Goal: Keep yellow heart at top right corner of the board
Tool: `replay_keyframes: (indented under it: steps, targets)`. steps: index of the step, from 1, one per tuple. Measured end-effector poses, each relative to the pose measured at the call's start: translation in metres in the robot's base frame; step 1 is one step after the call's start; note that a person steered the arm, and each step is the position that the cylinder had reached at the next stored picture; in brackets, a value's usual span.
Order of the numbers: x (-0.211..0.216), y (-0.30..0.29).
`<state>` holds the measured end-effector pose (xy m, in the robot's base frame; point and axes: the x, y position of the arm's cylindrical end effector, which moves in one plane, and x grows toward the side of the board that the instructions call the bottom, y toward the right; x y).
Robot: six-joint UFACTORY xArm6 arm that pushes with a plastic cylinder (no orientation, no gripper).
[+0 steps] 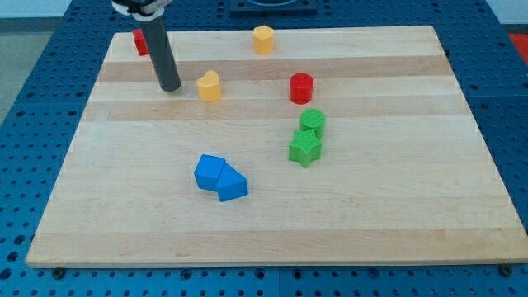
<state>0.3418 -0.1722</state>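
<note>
Camera view: the end effector is a plain dark rod with no jaws, so it neither opens nor closes and has hold of nothing; my tip rests on the bench in the far left part of the board. The yellow heart lies just to the right of my tip, a narrow gap showing between them, at about the same depth. It sits in the far left half of the board, well apart from the far right corner. A second yellow block, shape roughly hexagonal, stands near the far edge around the middle. A red block is partly hidden behind the rod at the far left. A red cylinder stands right of the heart, near the centre. Two green blocks, one just beyond the other, sit touching or nearly so, right of centre. Two blue blocks lie pressed together nearer the front, left of centre. The bench is a pale wooden board of joined planks, lying on a blue perforated surface.
</note>
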Motion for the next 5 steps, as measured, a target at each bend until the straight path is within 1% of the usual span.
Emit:
replay_keyframes:
  steps: [1,2,3,4,5]
  targets:
    - [0.020,0.014]
    - [0.025,0.053]
    - [0.003,0.091]
    - [0.001,0.086]
    - [0.012,0.042]
